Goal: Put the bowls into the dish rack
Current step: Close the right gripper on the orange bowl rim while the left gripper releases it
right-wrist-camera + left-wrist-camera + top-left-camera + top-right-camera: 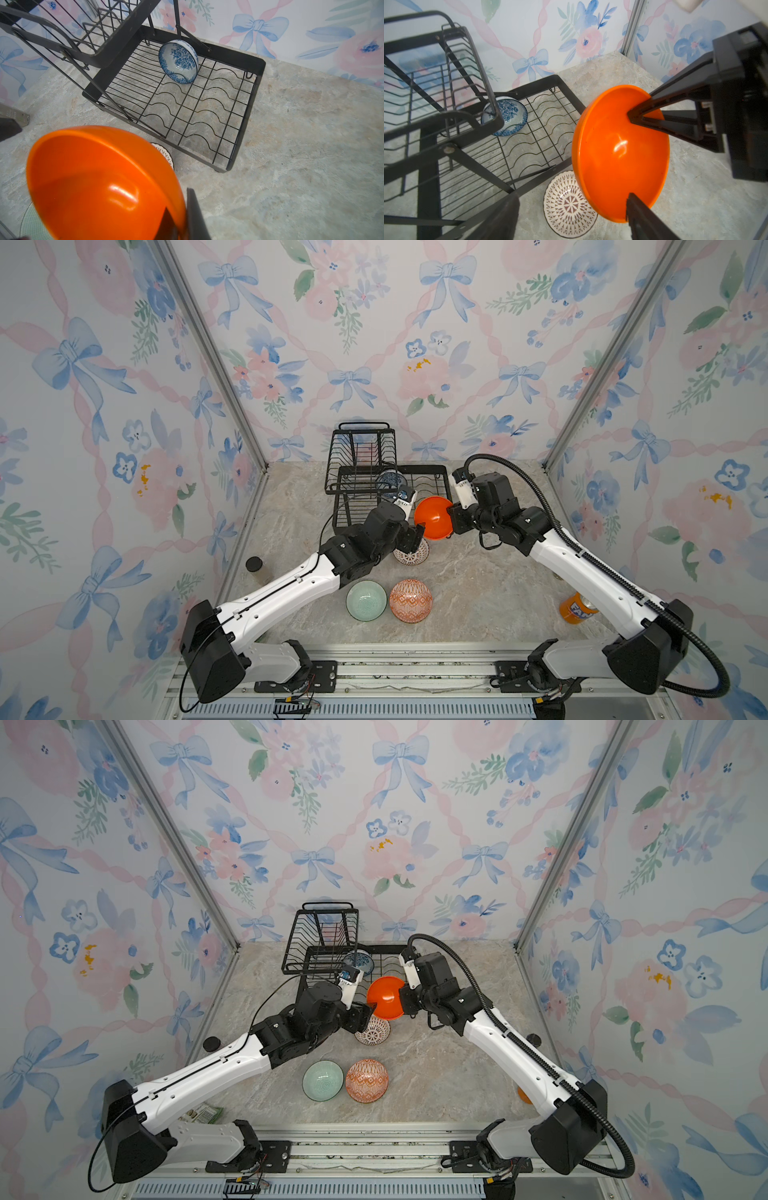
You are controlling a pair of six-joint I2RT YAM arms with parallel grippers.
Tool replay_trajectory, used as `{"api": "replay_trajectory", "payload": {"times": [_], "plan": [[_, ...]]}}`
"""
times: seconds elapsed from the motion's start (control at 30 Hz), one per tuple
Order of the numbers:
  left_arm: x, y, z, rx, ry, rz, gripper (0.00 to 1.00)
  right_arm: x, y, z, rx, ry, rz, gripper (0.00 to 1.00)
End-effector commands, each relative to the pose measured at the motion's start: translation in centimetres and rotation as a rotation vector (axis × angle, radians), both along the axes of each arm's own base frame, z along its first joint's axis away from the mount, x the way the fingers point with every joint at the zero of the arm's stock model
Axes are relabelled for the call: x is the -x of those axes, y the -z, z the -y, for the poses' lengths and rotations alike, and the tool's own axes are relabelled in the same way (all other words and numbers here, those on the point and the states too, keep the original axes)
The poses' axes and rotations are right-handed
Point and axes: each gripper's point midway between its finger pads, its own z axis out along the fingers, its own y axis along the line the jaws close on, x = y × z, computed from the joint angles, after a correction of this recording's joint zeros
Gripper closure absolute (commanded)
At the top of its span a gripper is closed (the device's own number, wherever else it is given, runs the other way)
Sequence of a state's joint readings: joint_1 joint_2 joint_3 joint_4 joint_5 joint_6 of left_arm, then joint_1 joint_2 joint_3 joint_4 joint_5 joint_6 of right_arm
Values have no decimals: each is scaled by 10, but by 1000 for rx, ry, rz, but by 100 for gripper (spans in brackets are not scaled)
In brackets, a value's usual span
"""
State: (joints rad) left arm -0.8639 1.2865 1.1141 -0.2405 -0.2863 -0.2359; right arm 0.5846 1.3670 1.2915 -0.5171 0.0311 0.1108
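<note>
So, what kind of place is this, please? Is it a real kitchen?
Probably a robot test cell, not a real kitchen. It has wallpapered panels set in metal frame posts, two arms bolted to a rail, and a rack and bowls on a stone-look top.

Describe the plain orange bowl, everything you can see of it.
The orange bowl is plain, glossy and round with a thick rim, no pattern or chips visible. It hangs above the table, steeply tilted, hollow facing partly up. The right gripper is clamped on its rim, one finger inside. The left gripper stands open at the opposite rim; contact there is unclear. It hangs over the white lattice bowl, at the dish rack's front edge.
</note>
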Motion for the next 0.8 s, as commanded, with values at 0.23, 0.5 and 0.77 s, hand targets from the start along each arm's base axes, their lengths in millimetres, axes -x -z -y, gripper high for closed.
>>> {"api": "replay_trajectory", "payload": {"times": [0.23, 0.5, 0.77], "plan": [[8, 7, -18, 37, -3, -3, 2, -12, 6, -9, -6, -29, 38, 100], [5, 21, -38, 51, -22, -40, 2, -41, 14, 3, 15, -7, 68, 100], [5, 26, -44, 52, -17, -54, 2, -85, 16, 19, 37, 35, 126, 100]]}}
